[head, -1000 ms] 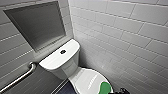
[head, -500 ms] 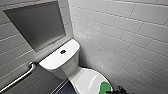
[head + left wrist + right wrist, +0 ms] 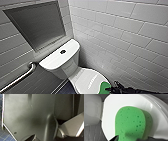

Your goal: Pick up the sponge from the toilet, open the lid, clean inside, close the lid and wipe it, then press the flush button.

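Sponge [image 3: 132, 122], porous green foam with a rounded end, lies flat on smooth glossy white lid [image 3: 86, 79], between open right gripper [image 3: 108, 89] fingers; position unchanged from earlier.

- The toilet's lid [image 3: 86, 80] is down, a smooth white oval that serves as the carrying surface here.
- A green sponge [image 3: 103, 88] lies flat on the lid at its front end, the end away from the tank, close to the edge. Its broad pitted face is turned up, and white lid shows around it on the tank side.
- Behind the lid, the flat white tank top [image 3: 53, 62] has a small dark flush button [image 3: 63, 52] set in its middle.
- The dark tiled floor [image 3: 63, 90] carries the toilet, which stands close to the tiled walls.
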Available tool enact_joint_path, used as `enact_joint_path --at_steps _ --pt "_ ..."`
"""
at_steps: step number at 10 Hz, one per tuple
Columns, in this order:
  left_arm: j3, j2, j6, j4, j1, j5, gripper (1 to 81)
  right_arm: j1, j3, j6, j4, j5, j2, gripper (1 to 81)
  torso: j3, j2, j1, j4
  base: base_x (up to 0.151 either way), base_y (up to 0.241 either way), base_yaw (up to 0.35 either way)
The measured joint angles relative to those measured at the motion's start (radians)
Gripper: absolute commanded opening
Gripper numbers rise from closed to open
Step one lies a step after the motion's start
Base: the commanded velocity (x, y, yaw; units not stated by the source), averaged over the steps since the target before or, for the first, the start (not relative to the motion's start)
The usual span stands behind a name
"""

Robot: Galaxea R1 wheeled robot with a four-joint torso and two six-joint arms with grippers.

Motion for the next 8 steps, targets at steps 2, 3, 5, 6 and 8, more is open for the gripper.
enact_joint_path --at_steps 2,3,5,6,8 --pt "0.000 0.000 0.000 0.000 0.000 0.000 81.1 0.016 0.010 0.004 0.000 -0.007 0.000 81.1 0.000 0.000 0.000 0.000 0.000 0.000 0.000" --pt "0.000 0.000 0.000 0.000 0.000 0.000 81.1 0.021 0.014 0.005 0.000 -0.010 0.008 81.1 0.000 0.000 0.000 0.000 0.000 0.000 0.000" --pt "0.000 0.000 0.000 0.000 0.000 0.000 81.1 0.018 0.008 0.006 0.000 -0.027 0.038 81.1 0.000 0.000 0.000 0.000 0.000 0.000 0.000" --pt "0.000 0.001 0.000 0.000 0.000 0.000 81.1 0.012 -0.004 0.006 0.000 -0.031 0.054 81.1 0.000 0.000 0.000 0.000 0.000 0.000 0.000" --pt "0.000 0.000 0.000 0.000 0.000 0.000 81.1 -0.017 -0.011 0.006 0.000 -0.032 0.057 81.1 0.000 0.000 0.000 0.000 0.000 0.000 0.000"
